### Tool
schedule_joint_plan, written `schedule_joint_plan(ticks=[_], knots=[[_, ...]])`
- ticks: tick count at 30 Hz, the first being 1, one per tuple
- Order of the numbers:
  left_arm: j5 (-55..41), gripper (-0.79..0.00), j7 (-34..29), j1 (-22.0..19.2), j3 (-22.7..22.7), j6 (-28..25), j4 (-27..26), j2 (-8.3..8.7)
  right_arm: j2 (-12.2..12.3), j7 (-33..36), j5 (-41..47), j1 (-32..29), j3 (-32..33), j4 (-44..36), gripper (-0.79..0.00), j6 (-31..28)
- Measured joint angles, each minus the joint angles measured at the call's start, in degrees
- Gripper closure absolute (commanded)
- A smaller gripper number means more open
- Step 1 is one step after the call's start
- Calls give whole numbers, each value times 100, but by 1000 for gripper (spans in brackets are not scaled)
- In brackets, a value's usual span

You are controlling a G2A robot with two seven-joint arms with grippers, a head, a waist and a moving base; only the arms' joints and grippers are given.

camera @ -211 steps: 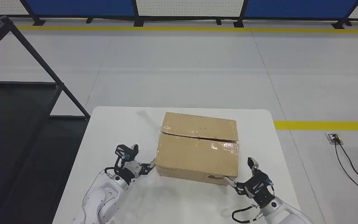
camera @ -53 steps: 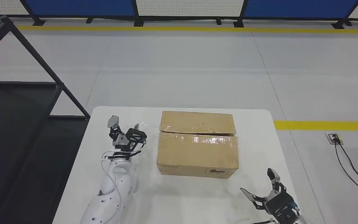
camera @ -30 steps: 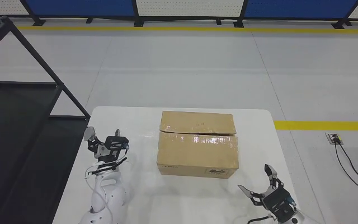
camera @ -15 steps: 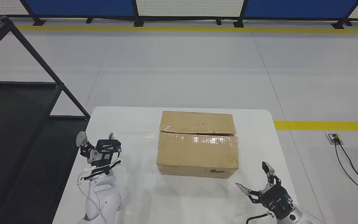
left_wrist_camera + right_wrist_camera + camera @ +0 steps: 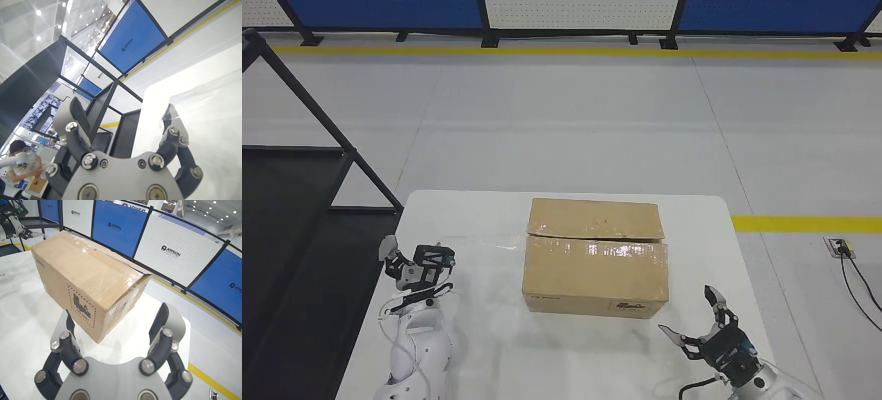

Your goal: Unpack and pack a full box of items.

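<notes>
At the left edge of the tabletop (image 5: 492, 335), left tool (image 5: 418, 253) spread wide, a clear strip (image 5: 487, 241) seemingly stuck to one finger. Mid-tabletop, the box (image 5: 594, 265): lies flat, long axis running left to right, taped seam up. Looks stiff yet probably weighty (full, by the task); calls for a two-sided hold at the short ends. Near its right front corner, right tool (image 5: 687, 314) spread, empty.

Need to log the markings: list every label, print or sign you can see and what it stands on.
Box long side: red dashed hazard label, battery-and-flame sign over a short code.
Same side, top corner: a small pale logo.
Box end: handling stickers, too small to read.
Panels behind: a dark wordmark on each.
</notes>
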Motion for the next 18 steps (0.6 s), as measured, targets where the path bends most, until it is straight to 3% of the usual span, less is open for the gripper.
schedule_joint_plan(ticks=[8, 18], knots=[[17, -785, -67, -218, -121, 14, 538, -18, 8, 31, 4, 20, -19, 3, -785, 4], [87, -785, -302, -275, -285, 34, 817, -31, 16, 137, -25, 64, -80, -59, -785, -8]])
